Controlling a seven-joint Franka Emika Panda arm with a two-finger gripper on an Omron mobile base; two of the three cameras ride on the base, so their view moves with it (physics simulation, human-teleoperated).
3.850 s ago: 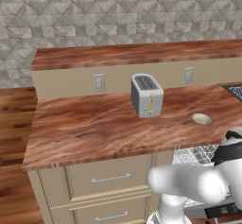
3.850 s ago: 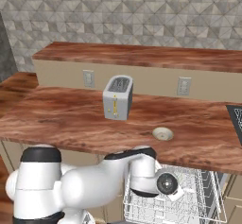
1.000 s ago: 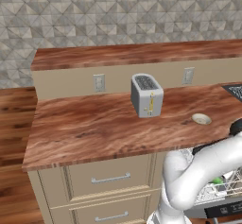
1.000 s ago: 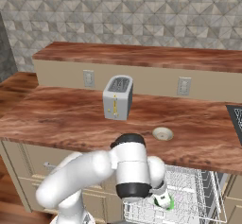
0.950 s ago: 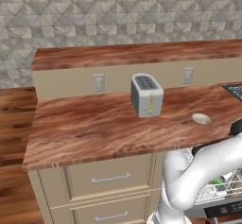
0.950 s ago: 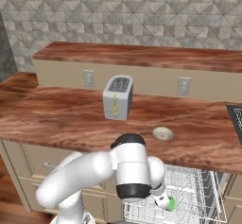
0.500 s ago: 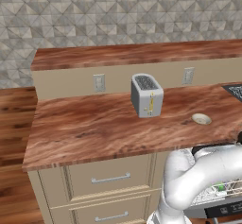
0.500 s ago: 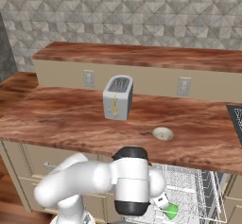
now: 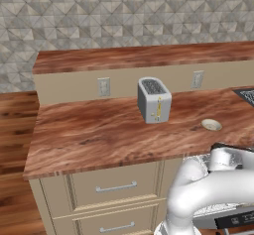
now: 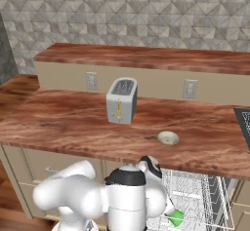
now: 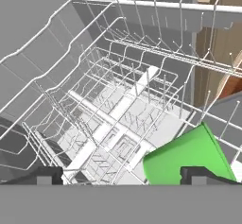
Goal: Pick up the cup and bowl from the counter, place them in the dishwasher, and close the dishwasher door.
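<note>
**Green cup in the dishwasher rack, bowl on the counter**

The kitchen has a grey patterned tile wall, and under it a reddish-brown wooden counter (image 9: 99, 135) on beige drawers (image 9: 116, 187).

The green cup (image 11: 189, 159) lies inside the dishwasher (image 10: 205, 196), among the white wires of the rack (image 11: 118, 119). In the right base view the cup (image 10: 176, 218) shows low in the rack, just beside the arm. The gripper (image 11: 123, 176) hangs over the rack with its two dark finger tips (image 11: 45, 175) standing wide apart. One tip is near the cup, but the jaws do not hold it.

The small pale bowl (image 10: 167, 138) sits on the counter, above the dishwasher and near the front edge. A silver toaster (image 10: 121, 100) stands further back on the counter, well apart from the bowl. Behind it there is a raised ledge (image 10: 146, 57) of the same wood, with outlets (image 10: 91, 81) on its beige front.
</note>
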